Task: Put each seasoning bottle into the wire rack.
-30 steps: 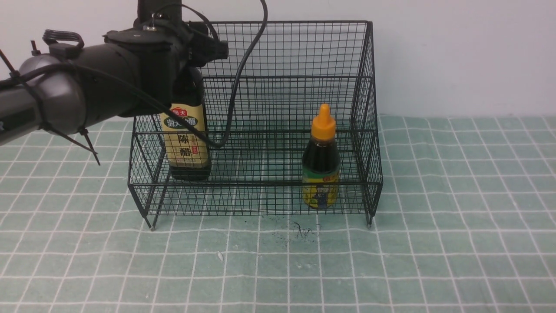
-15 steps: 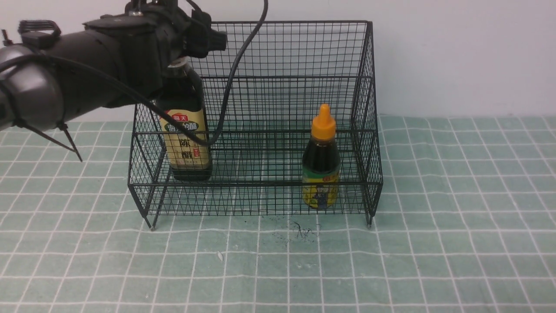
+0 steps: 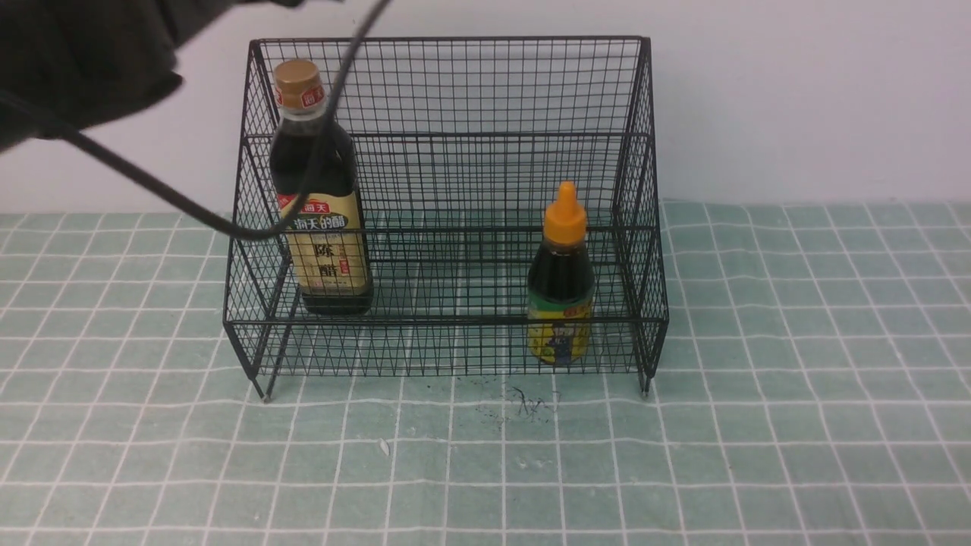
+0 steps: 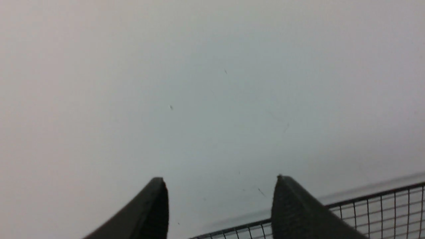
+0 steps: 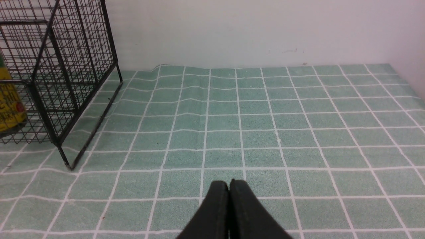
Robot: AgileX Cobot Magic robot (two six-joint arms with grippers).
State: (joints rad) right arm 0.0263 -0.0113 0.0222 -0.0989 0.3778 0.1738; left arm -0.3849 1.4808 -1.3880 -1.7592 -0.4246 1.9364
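Two bottles stand in the rack

Both bottles sit upright inside the rack [image 3: 455, 227]: the tall bottle [image 3: 318, 197] at its left end, the short bottle [image 3: 560, 280] near its right end, well apart. The left gripper [image 4: 219, 205] is spread, nothing between its fingers, with the rack's top rim just below it and the tall bottle beneath. The right gripper [image 5: 229, 192] is pressed together over the cloth [image 5: 265, 126], the rack's corner off to its left.

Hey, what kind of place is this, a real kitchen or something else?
Probably a staged test bench, not a kitchen: a checked green cloth against a bare white wall, with only a wire rack holding two seasoning bottles.
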